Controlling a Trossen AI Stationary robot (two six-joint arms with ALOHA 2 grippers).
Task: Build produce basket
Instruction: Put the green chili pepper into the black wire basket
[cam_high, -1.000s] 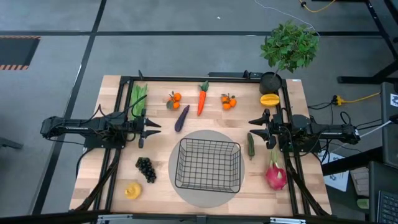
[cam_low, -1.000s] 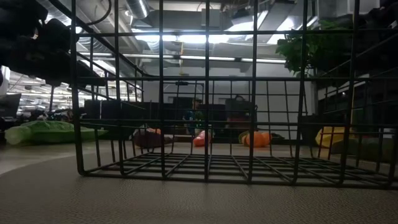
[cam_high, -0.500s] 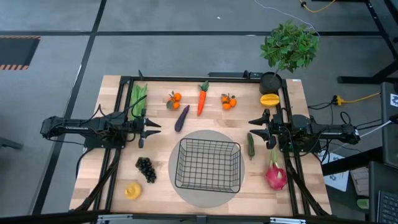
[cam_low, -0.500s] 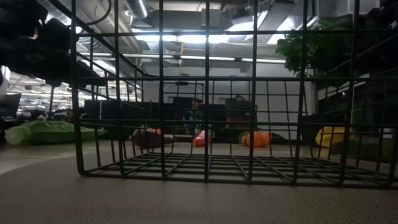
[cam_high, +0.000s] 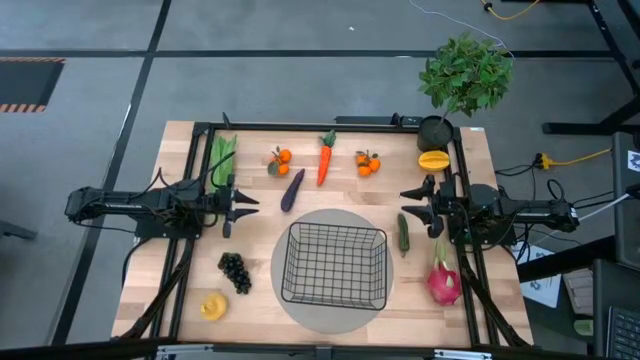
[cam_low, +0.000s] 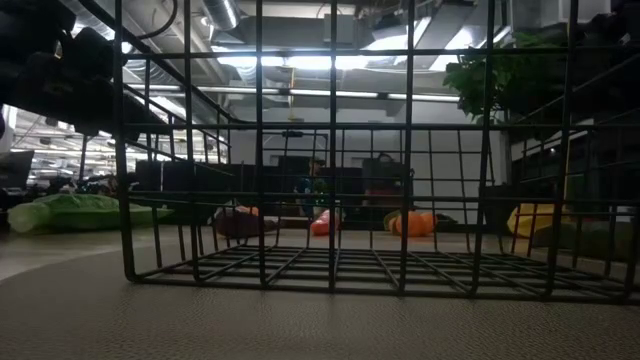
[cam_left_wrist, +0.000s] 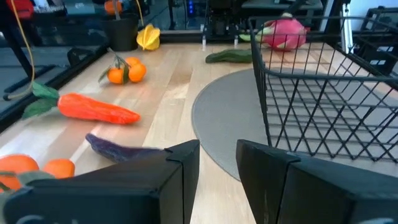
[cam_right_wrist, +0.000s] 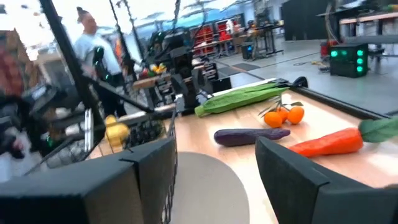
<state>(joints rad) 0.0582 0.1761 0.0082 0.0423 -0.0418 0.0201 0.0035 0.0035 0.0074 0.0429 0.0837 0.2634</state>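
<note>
Grey floor (cam_high: 90, 40), striped hazard mat (cam_high: 30, 85), bright ceiling lights (cam_low: 300, 62)

Black metal-wire basket (cam_high: 335, 264) on a matt grey mat (cam_high: 290, 238) over pale wooden table (cam_high: 180, 150).

Black grid basket (cam_high: 335, 264), orange carrot (cam_high: 324, 162), purple eggplant (cam_high: 292, 190), pink dragon fruit (cam_high: 443, 283), grey mat (cam_high: 283, 245), pale wood surface (cam_high: 190, 270).

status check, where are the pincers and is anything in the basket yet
Left pincer open, empty, left of basket. Right pincer open, empty, by cucumber. Basket empty, nothing blocking it.
</note>
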